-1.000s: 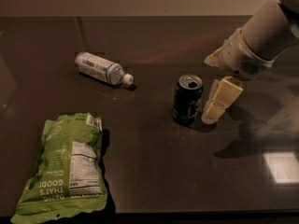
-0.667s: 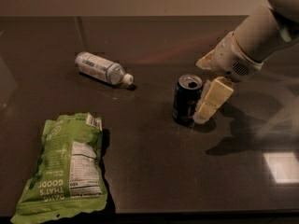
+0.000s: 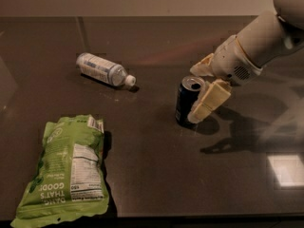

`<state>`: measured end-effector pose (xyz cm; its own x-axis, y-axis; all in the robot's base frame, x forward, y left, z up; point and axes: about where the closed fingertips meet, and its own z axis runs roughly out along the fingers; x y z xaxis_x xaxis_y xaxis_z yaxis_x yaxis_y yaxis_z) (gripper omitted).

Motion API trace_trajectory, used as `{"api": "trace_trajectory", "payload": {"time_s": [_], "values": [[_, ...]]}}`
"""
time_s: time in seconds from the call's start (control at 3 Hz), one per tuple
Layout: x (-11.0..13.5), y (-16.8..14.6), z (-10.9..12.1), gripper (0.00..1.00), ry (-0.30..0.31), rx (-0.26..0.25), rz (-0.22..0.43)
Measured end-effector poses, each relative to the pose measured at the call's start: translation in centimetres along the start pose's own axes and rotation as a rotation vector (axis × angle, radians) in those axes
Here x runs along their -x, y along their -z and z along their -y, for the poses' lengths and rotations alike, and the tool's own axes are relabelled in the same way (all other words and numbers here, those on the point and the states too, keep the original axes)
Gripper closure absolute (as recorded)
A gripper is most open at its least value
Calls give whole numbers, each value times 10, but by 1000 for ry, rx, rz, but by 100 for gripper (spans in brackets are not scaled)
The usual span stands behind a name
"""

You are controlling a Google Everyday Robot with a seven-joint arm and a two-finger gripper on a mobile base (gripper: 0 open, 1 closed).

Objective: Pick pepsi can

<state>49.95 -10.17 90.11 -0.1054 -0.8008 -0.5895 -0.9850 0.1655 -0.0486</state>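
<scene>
The pepsi can (image 3: 186, 101) stands upright on the dark table (image 3: 152, 175), right of centre, navy blue with a silver top and pull-tab. My gripper (image 3: 195, 94) reaches in from the right on a white arm (image 3: 259, 39). It is open, with one cream finger (image 3: 210, 101) in front of the can's right side and the other finger (image 3: 201, 65) behind the can's top. The can sits partly between them. I cannot tell whether either finger touches it.
A clear plastic bottle (image 3: 102, 70) with a white cap lies on its side at the back left. A green snack bag (image 3: 69, 170) lies flat at the front left. The table's front edge (image 3: 190, 217) runs along the bottom.
My gripper has moved left toward the can; the front finger now overlaps the can's right side. The can, bottle and bag have not moved.
</scene>
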Motion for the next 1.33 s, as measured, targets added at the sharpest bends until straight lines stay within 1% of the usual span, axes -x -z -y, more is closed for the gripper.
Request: {"api": "trace_trajectory", "payload": {"time_s": [0.67, 1.0, 1.33], "values": [[3, 2, 1, 62, 11, -3, 43], [19, 14, 1, 84, 16, 2, 57], [44, 33, 1, 100, 18, 20, 75]]}}
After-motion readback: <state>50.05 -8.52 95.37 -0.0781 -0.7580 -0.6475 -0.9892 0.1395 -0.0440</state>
